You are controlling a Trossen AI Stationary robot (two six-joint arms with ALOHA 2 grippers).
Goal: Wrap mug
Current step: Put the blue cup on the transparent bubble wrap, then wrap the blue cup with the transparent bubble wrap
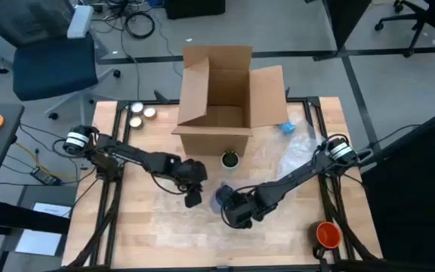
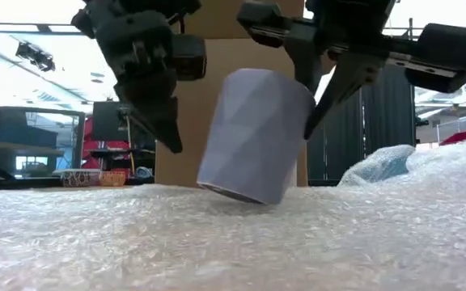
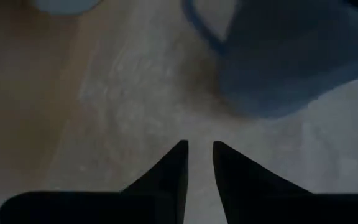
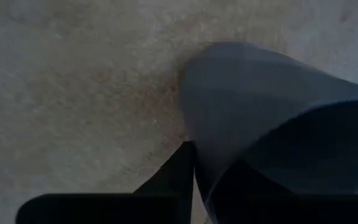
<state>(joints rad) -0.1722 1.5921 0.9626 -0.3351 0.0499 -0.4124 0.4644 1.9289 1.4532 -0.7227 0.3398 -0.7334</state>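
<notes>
Blue mug tilts on our bubble wrap, right claw grasping its rim, left claw nearly clenched beside it

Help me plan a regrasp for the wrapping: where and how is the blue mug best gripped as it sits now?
Probably by the rim, from above: the mug is tilted on the bubble wrap, mouth up. The right gripper already pinches its wall that way, one finger inside.

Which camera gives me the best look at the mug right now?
The low view: the mug shows whole, tilted on the bubble wrap, the right gripper pinching its rim. The high view shows only a small blue patch; the left wrist view shows part of it; the right wrist view shows its rim and wall close up.
</notes>
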